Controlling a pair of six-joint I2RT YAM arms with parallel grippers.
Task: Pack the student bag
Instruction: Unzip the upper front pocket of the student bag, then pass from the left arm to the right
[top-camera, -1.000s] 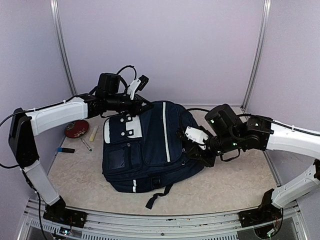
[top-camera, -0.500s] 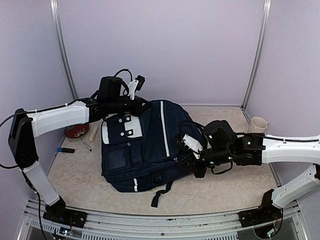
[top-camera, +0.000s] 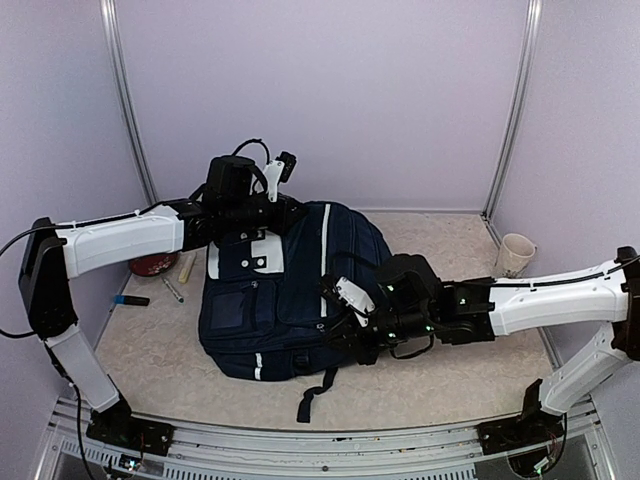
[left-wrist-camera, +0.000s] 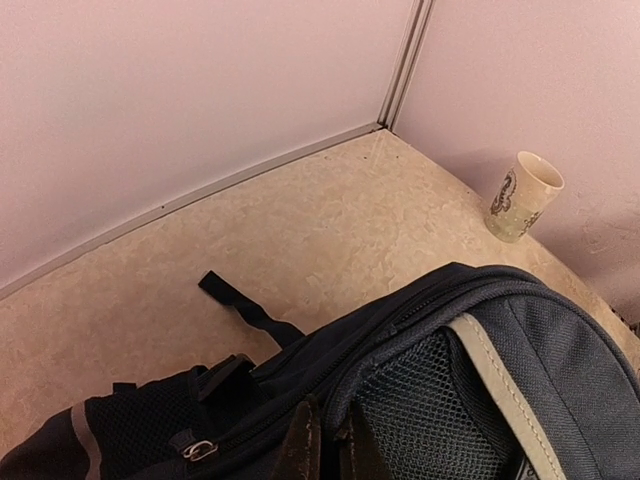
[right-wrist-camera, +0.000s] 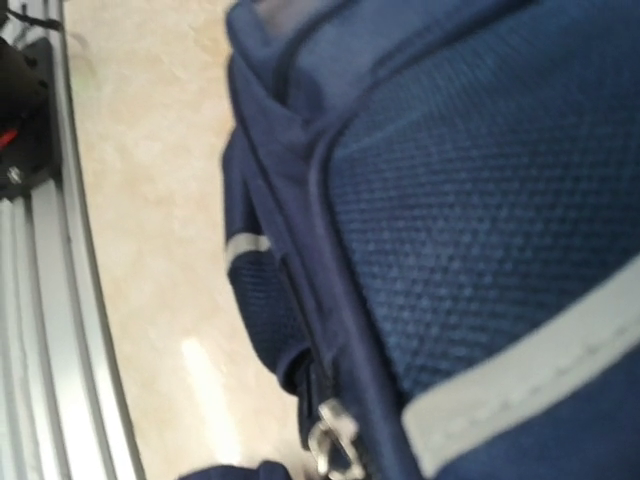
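The student bag (top-camera: 290, 290), dark navy with a thin white stripe, stands propped up in the middle of the table, its top held up by my left gripper. My left gripper (top-camera: 275, 215) is at its far top edge. In the left wrist view its fingertips (left-wrist-camera: 300, 445) are shut on a fold of the bag (left-wrist-camera: 480, 380) beside the zip seam and mesh panel. My right gripper (top-camera: 345, 325) is pressed against the bag's near right edge. The right wrist view shows blurred navy fabric (right-wrist-camera: 470, 200) and a metal zipper pull (right-wrist-camera: 335, 445) at the bottom edge, where the jaws grip it; the fingers themselves are out of frame.
A beige cup (top-camera: 514, 254) stands at the back right corner. A red dish (top-camera: 150, 264), a pale stick (top-camera: 187, 266), a pen (top-camera: 173, 290) and a small dark stick (top-camera: 130, 300) lie left of the bag. A black strap (top-camera: 315, 395) trails toward the front rail.
My right gripper has slid left and nearer along the bag's right edge toward its front corner. The bag has shifted slightly left. The left gripper has kept its hold at the top.
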